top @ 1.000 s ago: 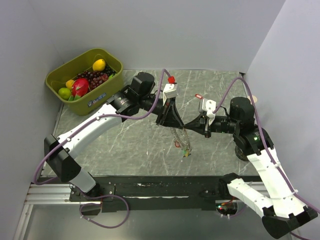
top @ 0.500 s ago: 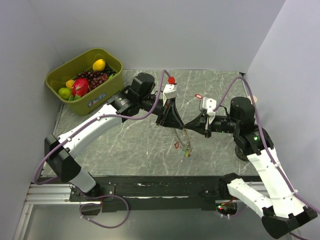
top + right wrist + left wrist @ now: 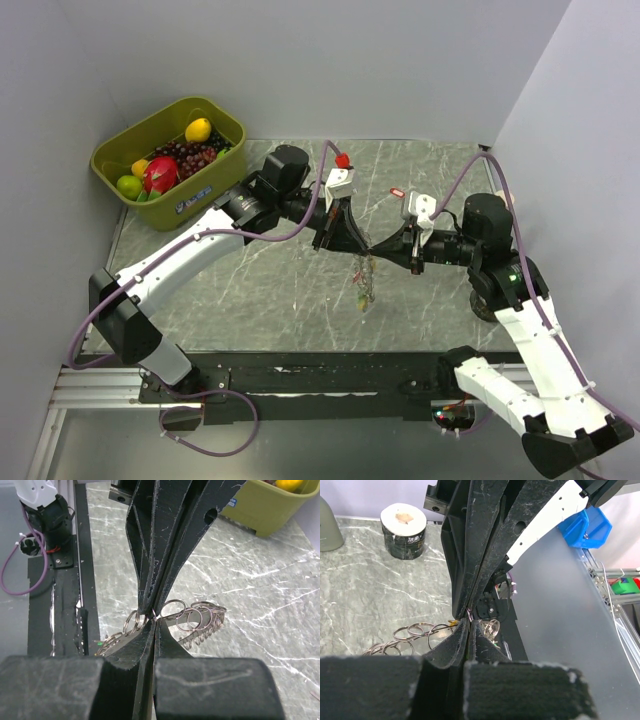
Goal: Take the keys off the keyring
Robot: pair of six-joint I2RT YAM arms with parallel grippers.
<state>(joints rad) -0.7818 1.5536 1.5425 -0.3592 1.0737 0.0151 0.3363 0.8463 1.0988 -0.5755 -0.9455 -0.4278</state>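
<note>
Two grippers meet tip to tip over the table in the top view; the left gripper and the right gripper both show jaws pressed together. The keyring hangs from that meeting point, with the keys bunched at its lower end. Left wrist view: fingers fully closed; whether they pinch the chain cannot be told. Small silver rings sit just left of the tips. Right wrist view: fingers closed on a thin strand of the keyring.
</note>
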